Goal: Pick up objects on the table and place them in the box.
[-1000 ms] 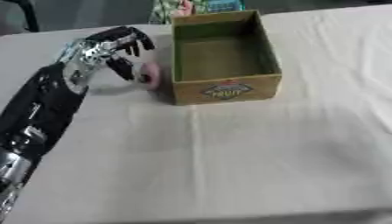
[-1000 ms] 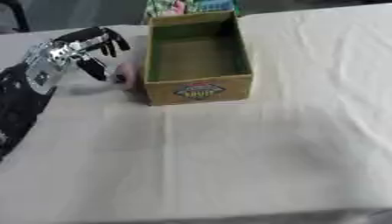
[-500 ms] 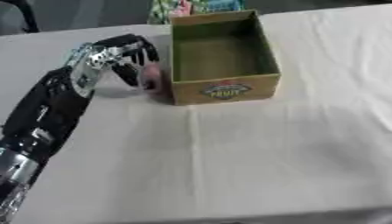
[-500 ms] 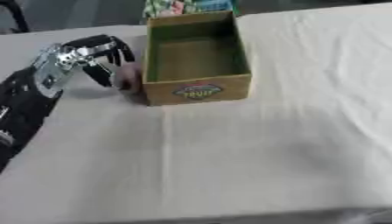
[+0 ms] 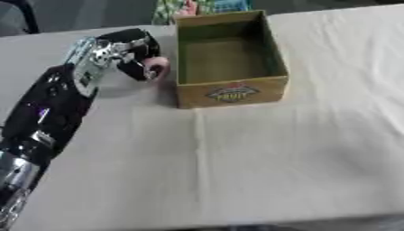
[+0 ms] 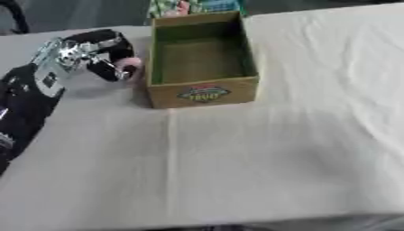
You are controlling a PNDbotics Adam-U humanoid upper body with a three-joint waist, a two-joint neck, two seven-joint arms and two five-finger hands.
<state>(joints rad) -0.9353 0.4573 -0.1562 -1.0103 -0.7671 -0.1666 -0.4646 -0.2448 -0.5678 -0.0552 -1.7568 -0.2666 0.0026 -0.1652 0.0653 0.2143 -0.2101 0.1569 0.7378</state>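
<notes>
Left hand (image 5: pixel 118 52) fingers (image 5: pixel 140 67) around pink object (image 5: pixel 160 67), beside box (image 5: pixel 229 92).

Open-topped box (image 5: pixel 229 92) unobstructed from above, bare cloth-covered table (image 5: pixel 276 162) in front

My table (image 5: pixel 276 149) is covered with a plain off-white cloth that's a bit wrinkled, with a crease running down the middle toward me. Past the far edge it's just dim grey floor, with a dark curved chair-like frame (image 5: pixel 24 13) in the top left corner. Something with a colourful green and pink print (image 6: pixel 189 6) sits at the far edge; I can't tell what it is.
</notes>
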